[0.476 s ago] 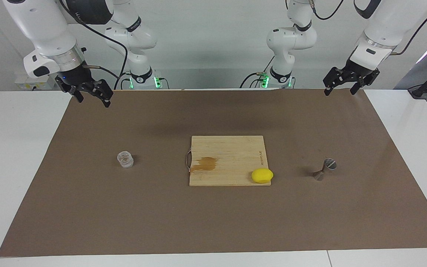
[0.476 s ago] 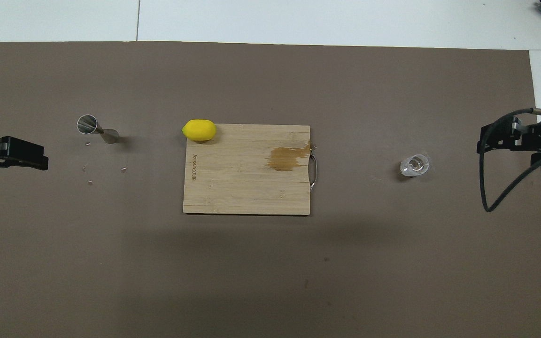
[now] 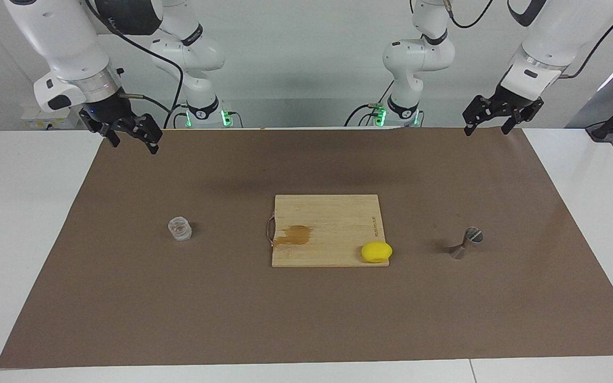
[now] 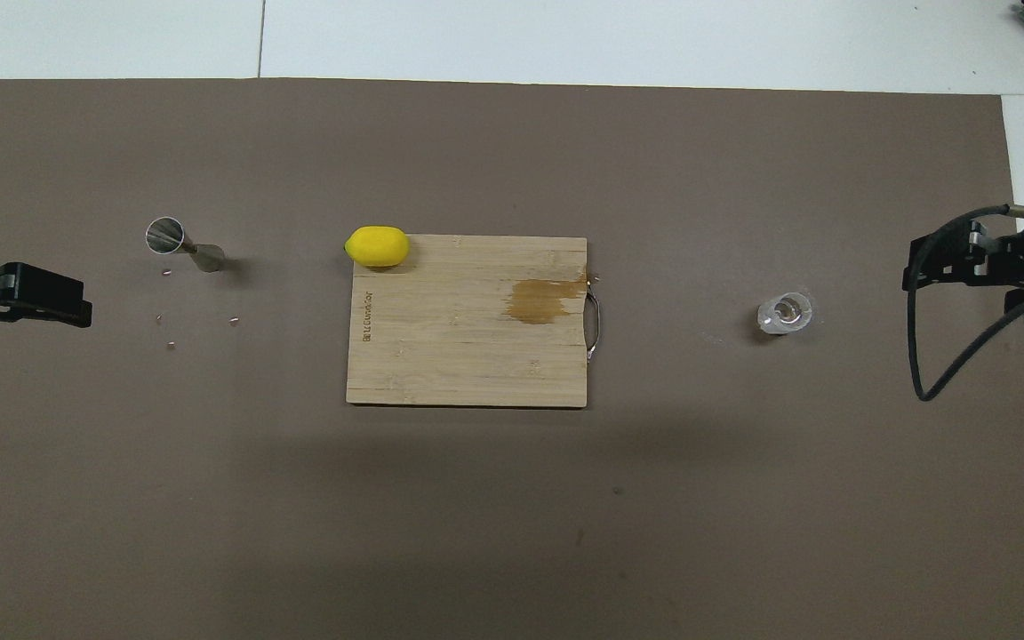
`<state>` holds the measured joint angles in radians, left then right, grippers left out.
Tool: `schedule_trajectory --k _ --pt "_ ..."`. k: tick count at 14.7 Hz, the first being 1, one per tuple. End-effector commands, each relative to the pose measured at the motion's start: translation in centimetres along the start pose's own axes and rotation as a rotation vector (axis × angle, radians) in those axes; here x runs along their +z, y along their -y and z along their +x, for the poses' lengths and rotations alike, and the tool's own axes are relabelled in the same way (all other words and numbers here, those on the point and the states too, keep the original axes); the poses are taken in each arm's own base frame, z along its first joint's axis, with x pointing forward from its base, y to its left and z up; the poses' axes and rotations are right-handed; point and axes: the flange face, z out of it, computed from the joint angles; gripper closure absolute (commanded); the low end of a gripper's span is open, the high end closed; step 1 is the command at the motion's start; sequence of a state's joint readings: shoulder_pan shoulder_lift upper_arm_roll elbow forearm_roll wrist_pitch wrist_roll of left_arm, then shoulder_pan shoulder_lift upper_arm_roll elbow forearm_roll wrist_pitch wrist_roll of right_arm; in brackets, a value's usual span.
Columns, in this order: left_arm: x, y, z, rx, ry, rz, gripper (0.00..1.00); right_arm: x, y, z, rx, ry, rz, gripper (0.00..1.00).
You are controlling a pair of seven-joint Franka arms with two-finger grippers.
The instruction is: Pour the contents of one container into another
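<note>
The clear glass tumbler point(image 3: 180, 229) point(image 4: 784, 314) stands on the brown mat toward the right arm's end. Toward the left arm's end stands the metal jigger point(image 3: 466, 243) point(image 4: 183, 247), its open cone up. My right gripper point(image 3: 133, 142) point(image 4: 952, 262) hangs open and empty over the mat's right end, well apart from the tumbler. My left gripper point(image 3: 487, 129) point(image 4: 41, 300) is also open and empty, raised over the mat's left end, apart from the jigger.
A wooden cutting board point(image 3: 328, 213) point(image 4: 468, 356) with a metal handle lies at the mat's middle, with a brown wet stain point(image 4: 542, 300) near the handle. A yellow lemon point(image 3: 376, 252) point(image 4: 377, 246) sits at its corner. Small droplets point(image 4: 171, 343) dot the mat near the jigger.
My left gripper has stayed in place. The right arm and the objects have not moved.
</note>
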<state>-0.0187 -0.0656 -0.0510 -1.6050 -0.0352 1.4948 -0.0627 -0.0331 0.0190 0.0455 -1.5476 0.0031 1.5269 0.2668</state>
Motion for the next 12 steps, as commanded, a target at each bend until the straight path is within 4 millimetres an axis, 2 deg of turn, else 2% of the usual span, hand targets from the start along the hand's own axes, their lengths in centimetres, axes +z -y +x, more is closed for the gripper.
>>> schedule_trajectory --k 1,9,12 --pt "-0.2 -0.1 -0.7 -0.002 0.000 -0.009 0.00 -0.1 -0.5 -0.7 -0.007 0.010 0.025 0.00" --pt "0.8 -0.8 -0.9 0.009 -0.028 -0.017 0.00 -0.1 -0.5 -0.7 -0.007 0.010 0.025 0.00" --pt "1.3 -0.2 -1.0 -0.040 -0.004 -0.017 0.00 -0.1 -0.5 -0.7 -0.007 0.010 0.025 0.00"
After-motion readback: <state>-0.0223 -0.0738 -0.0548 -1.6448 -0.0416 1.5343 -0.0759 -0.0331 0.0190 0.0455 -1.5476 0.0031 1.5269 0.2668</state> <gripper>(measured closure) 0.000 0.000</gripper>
